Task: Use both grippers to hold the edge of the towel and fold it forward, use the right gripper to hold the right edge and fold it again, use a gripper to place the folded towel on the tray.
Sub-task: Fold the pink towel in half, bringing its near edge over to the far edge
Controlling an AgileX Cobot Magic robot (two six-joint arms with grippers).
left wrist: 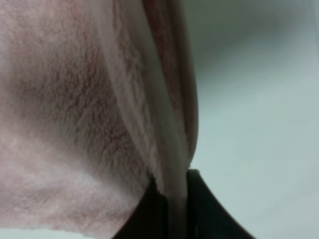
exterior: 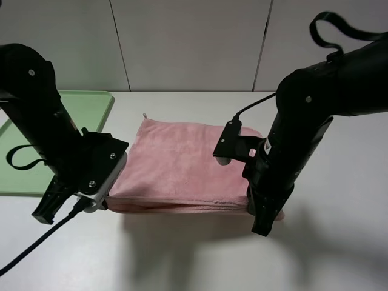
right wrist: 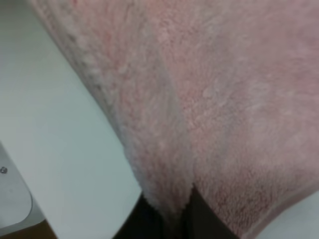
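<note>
Though blurred close up, left gripper (left wrist: pixel 174 211) and right gripper (right wrist: pixel 172 216) each pinch the towel (exterior: pixel 176 160) by its hem; tray (exterior: pixel 91 109) cropped at nine o'clock.

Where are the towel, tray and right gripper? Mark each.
towel (exterior: pixel 182 160), exterior high view, its top layer.
tray (exterior: pixel 91 106), exterior high view, bare floor.
right gripper (exterior: pixel 262 223), exterior high view, fingertips at the towel's corner.

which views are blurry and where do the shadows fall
Exterior high: sharp and evenly lit, no glare; soft grey shadows lie on the table on the camera's side of the towel. Left wrist: the towel is very close, its pile out of focus and partly shaded. Right wrist: the same close-up softness, a little brighter, no glare.
</note>
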